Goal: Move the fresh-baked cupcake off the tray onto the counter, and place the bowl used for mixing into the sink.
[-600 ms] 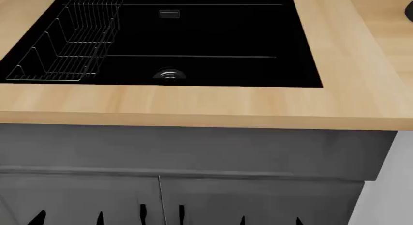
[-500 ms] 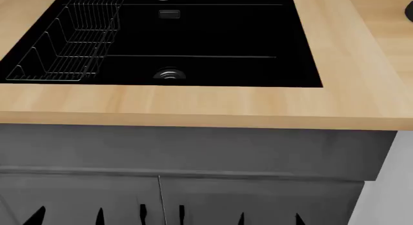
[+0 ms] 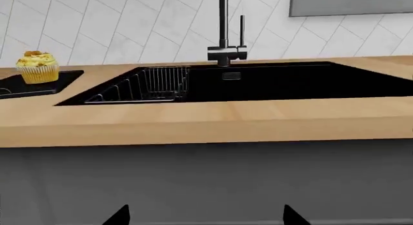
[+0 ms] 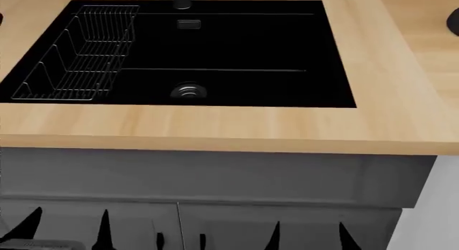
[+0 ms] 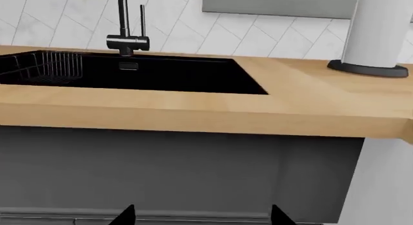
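Note:
The cupcake (image 3: pixel 37 66), yellow-frosted in a pale liner, stands on the black tray (image 3: pixel 45 85) on the counter (image 4: pixel 215 126), left of the sink (image 4: pixel 215 51). The head view shows neither of them. The bowl is out of view. My left gripper (image 4: pixel 68 233) and right gripper (image 4: pixel 310 236) are both open and hold nothing. They hang low in front of the grey cabinet, below the counter's front edge. The wrist views show only the dark fingertips of the left gripper (image 3: pixel 206 216) and right gripper (image 5: pixel 201 216), spread wide apart.
A wire rack (image 4: pixel 79 51) fills the sink's left side, with a round drain (image 4: pixel 188 91) near the front wall. A dark faucet (image 3: pixel 224 36) rises behind the basin. A white cylinder on a black base (image 5: pixel 377 31) stands on the counter at the right. Grey cabinet doors (image 4: pixel 215 180) face me.
The head view has tilted: the sink and counter edge sit lower in the picture and the faucet base now shows at the top. Both grippers' fingertips reach higher into view.

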`<state>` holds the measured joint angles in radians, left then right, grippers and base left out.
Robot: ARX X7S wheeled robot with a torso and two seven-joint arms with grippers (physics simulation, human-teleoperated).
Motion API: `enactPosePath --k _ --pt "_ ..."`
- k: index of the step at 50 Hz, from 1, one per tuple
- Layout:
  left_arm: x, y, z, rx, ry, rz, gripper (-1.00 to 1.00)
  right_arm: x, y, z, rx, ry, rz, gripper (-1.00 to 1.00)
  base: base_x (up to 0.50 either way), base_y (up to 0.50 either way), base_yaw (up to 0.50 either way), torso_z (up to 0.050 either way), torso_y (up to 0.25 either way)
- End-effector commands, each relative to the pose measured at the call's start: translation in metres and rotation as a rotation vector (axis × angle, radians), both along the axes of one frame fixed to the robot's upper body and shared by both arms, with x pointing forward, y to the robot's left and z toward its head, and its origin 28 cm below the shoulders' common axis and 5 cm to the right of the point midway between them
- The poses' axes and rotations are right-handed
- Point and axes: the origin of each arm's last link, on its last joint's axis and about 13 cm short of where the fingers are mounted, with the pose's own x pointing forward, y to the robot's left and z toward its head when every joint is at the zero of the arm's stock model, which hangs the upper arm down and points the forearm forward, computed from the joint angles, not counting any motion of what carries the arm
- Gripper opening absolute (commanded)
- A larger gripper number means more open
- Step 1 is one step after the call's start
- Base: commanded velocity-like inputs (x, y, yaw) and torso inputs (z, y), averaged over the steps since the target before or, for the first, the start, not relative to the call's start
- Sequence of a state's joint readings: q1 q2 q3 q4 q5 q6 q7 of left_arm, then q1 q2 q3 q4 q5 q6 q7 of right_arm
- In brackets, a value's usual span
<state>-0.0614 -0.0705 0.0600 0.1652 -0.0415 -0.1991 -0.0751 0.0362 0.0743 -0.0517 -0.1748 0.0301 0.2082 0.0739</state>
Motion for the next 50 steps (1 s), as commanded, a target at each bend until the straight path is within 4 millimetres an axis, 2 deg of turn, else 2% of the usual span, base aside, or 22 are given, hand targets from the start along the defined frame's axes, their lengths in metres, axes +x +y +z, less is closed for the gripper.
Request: enactPosePath --k 1,4,6,9,13,16,21,22,23,31,32,35,36,37,40,50 --pt "0.016 0.002 0.059 0.013 -0.039 -0.021 1.00 0.014 -0.006 0.041 0.001 -0.005 0.016 1.00 0.00 0.00 0.00 0.050 0.012" --pt "0.022 0.002 0.082 0.013 -0.057 -0.030 1.00 0.016 -0.010 0.061 0.001 -0.030 0.012 1.00 0.00 0.00 0.00 0.050 0.012" --pt "0.025 0.002 0.091 0.014 -0.064 -0.032 1.00 0.020 -0.011 0.066 -0.005 -0.032 0.021 1.00 0.00 0.00 0.00 0.050 0.012" --pt "0.034 0.002 0.097 0.009 -0.048 -0.032 1.00 0.028 -0.013 0.072 0.002 -0.016 0.034 1.00 0.00 0.00 0.00 0.050 0.013" --pt "0.049 0.003 0.105 -0.005 -0.038 -0.007 1.00 0.036 -0.013 0.096 -0.010 -0.047 0.039 1.00 0.00 0.00 0.00 0.050 0.011" --pt "0.057 0.002 0.124 0.010 -0.048 -0.006 1.00 0.045 -0.014 0.111 -0.024 -0.052 0.047 1.00 0.00 0.00 0.00 0.050 0.012" --pt "0.067 0.001 0.144 0.019 -0.062 0.001 1.00 0.054 -0.018 0.130 -0.040 -0.083 0.025 1.00 0.00 0.00 0.00 0.050 0.012" --pt "0.061 0.002 0.135 0.015 -0.063 -0.004 1.00 0.052 -0.017 0.119 -0.046 -0.070 0.013 1.00 0.00 0.00 0.00 0.050 0.014" --pt "0.054 0.003 0.115 0.019 -0.064 -0.005 1.00 0.049 -0.016 0.098 -0.040 -0.069 0.014 1.00 0.00 0.00 0.00 0.050 0.012" --pt "0.054 0.003 0.114 0.019 -0.064 -0.005 1.00 0.049 -0.016 0.097 -0.040 -0.069 0.014 1.00 0.00 0.00 0.00 0.050 0.012" --pt "0.054 0.000 0.114 0.078 -0.080 -0.030 1.00 0.048 -0.016 0.095 -0.048 -0.069 0.007 1.00 0.00 0.00 0.00 0.015 0.000" --pt "0.054 -0.001 0.113 0.076 -0.061 -0.034 1.00 0.047 -0.016 0.096 -0.019 -0.084 0.021 1.00 0.00 0.00 0.00 0.000 0.000" --pt "0.053 -0.001 0.113 0.072 -0.064 -0.030 1.00 0.045 -0.015 0.097 0.035 -0.086 0.085 1.00 0.00 0.00 0.00 0.000 0.000" --pt "0.053 0.000 0.114 0.069 -0.072 -0.022 1.00 0.048 -0.016 0.095 -0.030 -0.080 0.019 1.00 0.07 0.29 0.00 0.000 0.000" --pt "0.053 -0.001 0.114 0.071 -0.069 -0.014 1.00 0.048 -0.013 0.094 0.019 -0.056 0.076 1.00 0.10 0.33 0.00 0.000 0.000" --pt "0.054 -0.001 0.113 0.077 -0.065 -0.018 1.00 0.047 -0.013 0.095 -0.002 -0.048 0.055 1.00 0.11 0.42 0.00 0.000 0.000"
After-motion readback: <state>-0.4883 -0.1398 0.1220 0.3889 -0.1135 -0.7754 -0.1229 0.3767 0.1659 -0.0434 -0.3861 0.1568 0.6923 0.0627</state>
